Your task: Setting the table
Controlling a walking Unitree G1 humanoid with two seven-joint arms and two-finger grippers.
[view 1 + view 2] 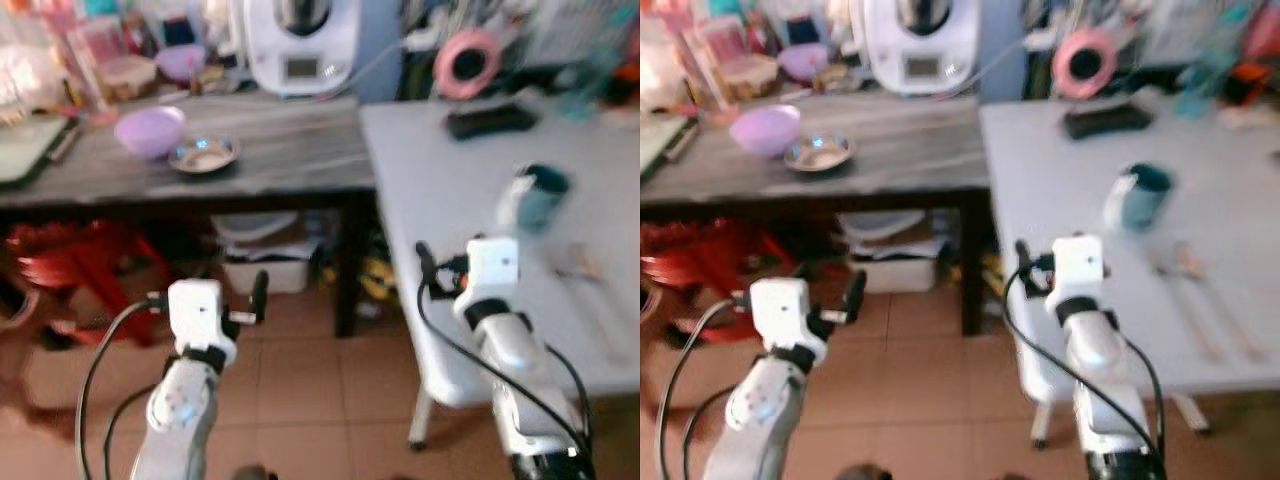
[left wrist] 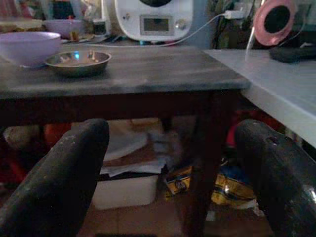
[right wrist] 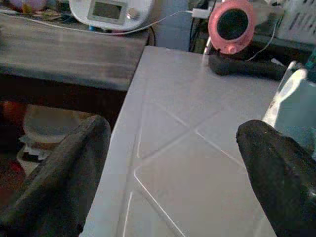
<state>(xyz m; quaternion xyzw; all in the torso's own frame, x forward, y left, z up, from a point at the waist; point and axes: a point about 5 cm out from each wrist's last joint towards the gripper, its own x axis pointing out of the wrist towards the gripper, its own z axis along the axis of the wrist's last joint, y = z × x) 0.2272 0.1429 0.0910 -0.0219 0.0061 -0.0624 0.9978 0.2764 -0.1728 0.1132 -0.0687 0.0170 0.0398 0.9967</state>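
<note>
While both hands spread empty, right hand (image 3: 173, 168) over white table (image 3: 197, 148), teal cup (image 1: 540, 195) just ahead.

A white appliance (image 1: 300, 45) with a small display stands at the back of the dark wooden table (image 1: 280, 160), a pink round object (image 1: 467, 62) beside it, 1 white bin (image 1: 265, 270) and red plastic items (image 1: 75, 265) underneath.

Counts: two tables, one dark wood table (image 1: 280, 150) and one white folding table (image 1: 450, 190). Purple bowls: two (image 1: 150, 130) (image 1: 181, 62). Metal dish (image 1: 204, 154): one. Teal cup (image 1: 540, 196): one. White appliance (image 1: 300, 40): one. Pink round object (image 1: 467, 62): one. Grippers: two, left gripper (image 2: 168, 173) and right gripper (image 3: 173, 168).
</note>
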